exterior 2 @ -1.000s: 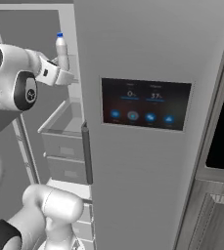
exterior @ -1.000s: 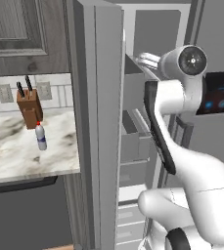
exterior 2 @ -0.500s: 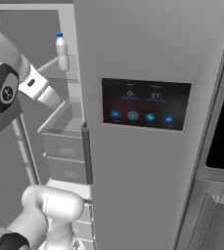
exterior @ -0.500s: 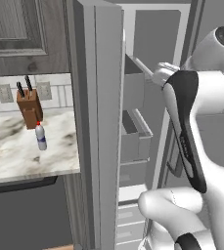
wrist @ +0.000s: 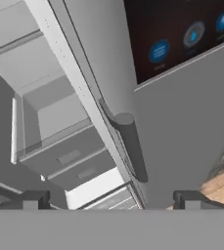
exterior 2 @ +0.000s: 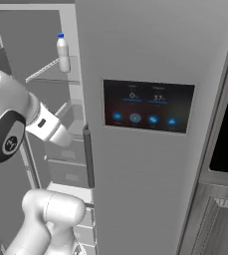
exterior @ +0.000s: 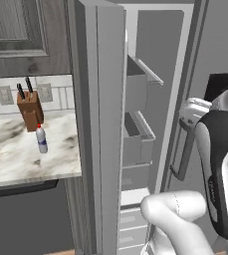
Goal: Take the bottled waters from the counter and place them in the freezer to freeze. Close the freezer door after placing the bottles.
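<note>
A red-capped bottled water (exterior: 42, 139) stands upright on the marble counter (exterior: 16, 159), just in front of a knife block. The blue-capped one (exterior 2: 62, 53) stands upright on an upper glass shelf inside the freezer (exterior 2: 41, 40). The freezer door (exterior: 99, 124) is wide open and seen edge-on, with grey bins (exterior: 136, 144) on its inner face. My gripper (wrist: 112, 200) is open with nothing between its fingertips (wrist: 33, 199). It hangs low in front of the freezer, well below the blue-capped bottle, looking at the freezer drawers (wrist: 67, 156) and the neighbouring door's handle (wrist: 129, 146).
The shut grey door with the black display panel (exterior 2: 148, 105) stands right of the freezer opening. A brown knife block (exterior: 30, 108) sits at the counter's back by the tiled wall. Dark cabinets run below the counter. My white arm (exterior: 210, 164) fills the space before the freezer.
My arm has pulled back from the upper freezer shelf and dropped lower and outward. The blue-capped bottle stays on the shelf. The red-capped bottle has not moved.
</note>
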